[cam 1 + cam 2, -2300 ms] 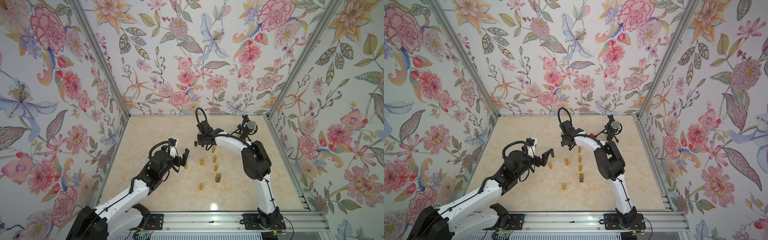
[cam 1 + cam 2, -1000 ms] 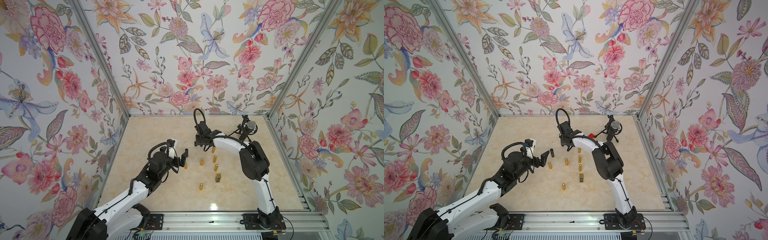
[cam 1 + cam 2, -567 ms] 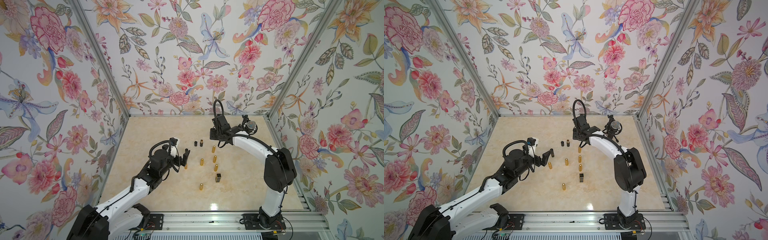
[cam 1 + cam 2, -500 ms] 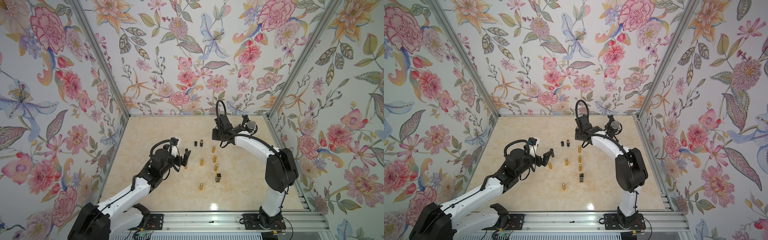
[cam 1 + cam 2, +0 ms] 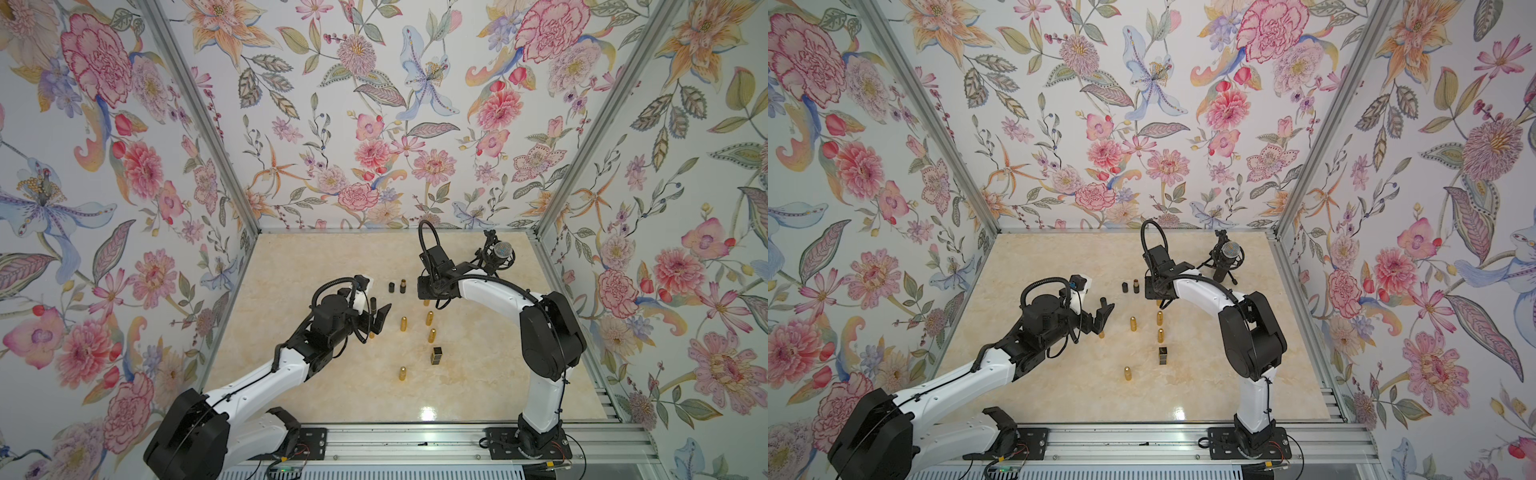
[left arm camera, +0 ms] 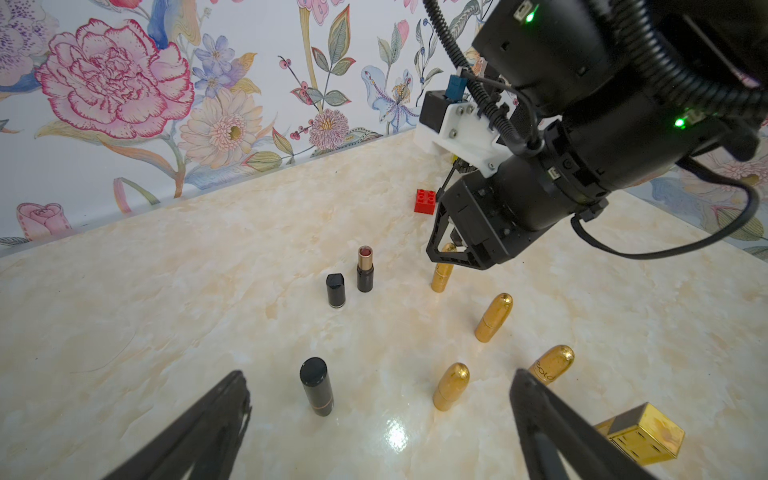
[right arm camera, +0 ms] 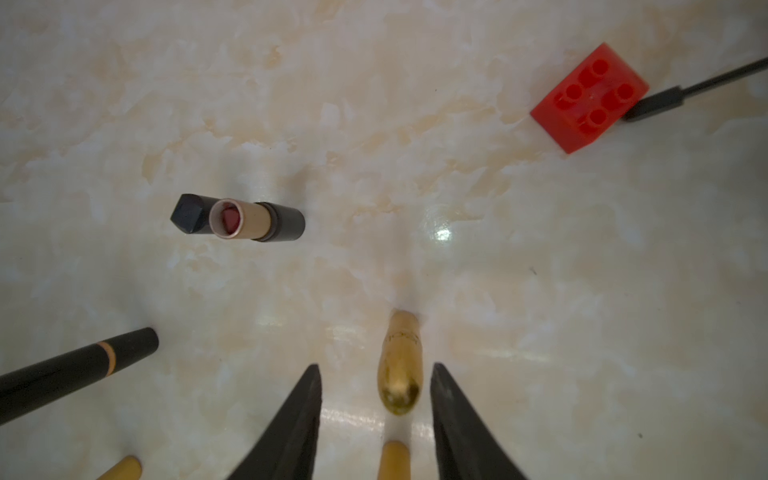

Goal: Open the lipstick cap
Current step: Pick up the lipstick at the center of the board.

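Observation:
A capped gold bullet-shaped lipstick (image 7: 400, 365) stands upright directly under my right gripper (image 7: 376, 366). The fingers flank its top with a gap on each side, so the gripper is open and touches nothing. In a top view that gripper (image 5: 426, 293) covers part of the lipstick. To its left stand an uncapped black lipstick (image 5: 402, 286), red stick showing, and its black cap (image 5: 391, 287). My left gripper (image 6: 379, 373) is wide open. A capped black lipstick (image 6: 317, 386) stands untouched beyond its fingertips.
Several more gold lipsticks (image 5: 429, 318) stand in the middle of the marble table (image 5: 316, 266), with a gold box (image 5: 436, 356) in front of them. A red brick (image 6: 425, 201) and a microphone on a stand (image 5: 500, 251) are at the back right. Flowered walls close three sides.
My right gripper has left the uncapped lipstick and its cap, swung right, and now hangs over the gold lipstick. The left arm has hardly moved.

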Controlling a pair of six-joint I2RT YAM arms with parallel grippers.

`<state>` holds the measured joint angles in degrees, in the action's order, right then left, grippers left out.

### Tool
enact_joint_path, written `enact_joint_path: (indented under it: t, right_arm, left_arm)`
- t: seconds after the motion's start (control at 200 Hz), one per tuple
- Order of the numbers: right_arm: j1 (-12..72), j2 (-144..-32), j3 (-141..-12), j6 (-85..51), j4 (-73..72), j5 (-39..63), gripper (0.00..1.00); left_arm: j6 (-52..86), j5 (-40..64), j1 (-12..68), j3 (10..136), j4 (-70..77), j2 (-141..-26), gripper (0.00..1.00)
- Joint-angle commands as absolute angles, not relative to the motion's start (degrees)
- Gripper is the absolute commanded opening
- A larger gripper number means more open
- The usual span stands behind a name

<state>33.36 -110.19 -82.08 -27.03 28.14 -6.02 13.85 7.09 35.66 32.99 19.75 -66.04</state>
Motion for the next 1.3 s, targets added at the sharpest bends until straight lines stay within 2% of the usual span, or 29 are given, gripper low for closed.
enact_joint_path:
  t: [0.0, 0.255, 0.68, 0.871, 1.296]
  right_arm:
    - [33.14, -111.70, -82.72, -28.01, 29.82, -8.09, 0.43]
    - [33.13, -113.63, -83.92, -27.95, 30.01, -8.34, 0.34]
    - [33.23, -115.05, -84.73, -27.70, 30.18, -8.96, 0.25]
    - [33.22, -114.17, -84.64, -27.33, 30.30, -9.27, 0.24]
    - [33.72, -100.74, -83.06, -26.25, 34.53, -1.63, 0.25]
  left_arm:
    - [12.57, 7.12, 36.01, 34.50, 20.92, -66.12, 0.99]
    - [12.13, 6.33, 35.99, 33.77, 20.92, -65.71, 0.99]
    - [11.69, 5.98, 36.06, 33.22, 20.82, -65.26, 0.99]
    - [11.77, 6.03, 36.04, 33.22, 20.92, -65.40, 0.99]
    - [5.99, 7.68, 36.48, 32.79, 20.68, -62.28, 0.99]
